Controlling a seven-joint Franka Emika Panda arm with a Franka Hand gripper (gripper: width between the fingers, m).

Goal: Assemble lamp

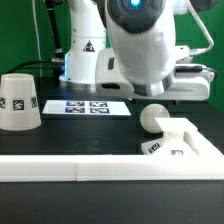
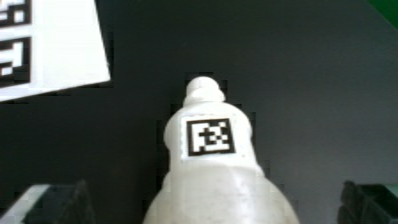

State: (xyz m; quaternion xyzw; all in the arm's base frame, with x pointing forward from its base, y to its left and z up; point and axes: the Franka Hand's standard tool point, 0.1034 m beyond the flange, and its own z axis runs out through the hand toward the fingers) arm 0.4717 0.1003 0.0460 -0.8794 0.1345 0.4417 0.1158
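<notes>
The white bulb [image 2: 214, 150] with a square tag lies on the dark table, its narrow end pointing away from the wrist camera. My gripper [image 2: 214, 207] is open: one finger [image 2: 54, 205] and the other [image 2: 370, 205] stand either side of the bulb's wide end, with gaps, not touching it. In the exterior view the bulb's round head [image 1: 155, 117] rests against the flat square base [image 1: 188, 140] at the right. The cone shade [image 1: 18, 102] stands at the left. The arm [image 1: 140, 45] hangs over the bulb and hides the fingers there.
The marker board [image 1: 88, 106] lies flat behind the bulb, between shade and base; it also shows in the wrist view [image 2: 45, 45]. A long white border rail [image 1: 60, 168] runs along the table's front edge.
</notes>
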